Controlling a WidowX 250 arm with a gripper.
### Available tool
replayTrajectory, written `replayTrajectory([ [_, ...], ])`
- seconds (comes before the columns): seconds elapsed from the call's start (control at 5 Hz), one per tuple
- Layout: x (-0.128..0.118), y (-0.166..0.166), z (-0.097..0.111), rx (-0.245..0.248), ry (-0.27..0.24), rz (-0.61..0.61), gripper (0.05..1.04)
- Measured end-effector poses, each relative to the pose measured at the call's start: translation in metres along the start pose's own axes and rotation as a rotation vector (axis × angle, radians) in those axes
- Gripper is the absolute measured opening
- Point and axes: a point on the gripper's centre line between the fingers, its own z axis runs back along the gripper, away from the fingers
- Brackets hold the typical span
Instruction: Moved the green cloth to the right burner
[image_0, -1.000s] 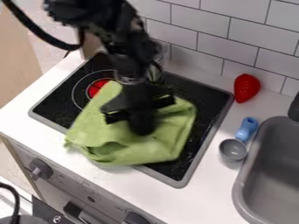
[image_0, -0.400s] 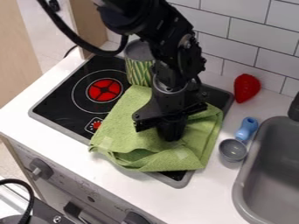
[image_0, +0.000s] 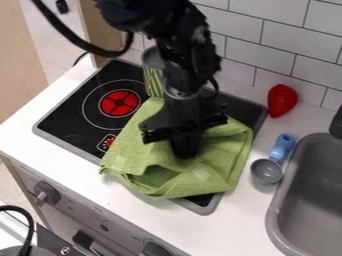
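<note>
Camera view — green cloth (image_0: 157, 172) rumpled over the right part of the stovetop (image_0: 70, 120)
It lies beside the red-lit burner (image_0: 119, 103), lapping past the front rim; the black gripper (image_0: 186, 149) points down into its folds — whether the claw is open, closed or gripping the fabric, I cannot tell.

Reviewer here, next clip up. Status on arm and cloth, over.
Gripper down on the green cloth. Cloth over right side of stove, left burner uncovered. Patterned can behind cloth, close to arm.
</note>
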Motion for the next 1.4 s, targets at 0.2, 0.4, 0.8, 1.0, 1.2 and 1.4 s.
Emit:
replayTrajectory([
  [0.2,0.009,0.007,0.012,-0.007,-0.025,-0.010,0.052],
  [0.4,0.013,0.008,0.028,-0.039,-0.014,-0.016,0.052],
  [0.8,-0.007,0.004,0.051,-0.049,0.102,-0.008,0.052],
  [1.0,-0.027,-0.005,0.057,-0.040,0.127,-0.039,0.052],
  [1.2,-0.038,-0.005,0.062,-0.039,0.124,-0.067,0.052],
  [1.4,-0.021,-0.014,0.081,-0.059,0.105,-0.086,0.052],
])
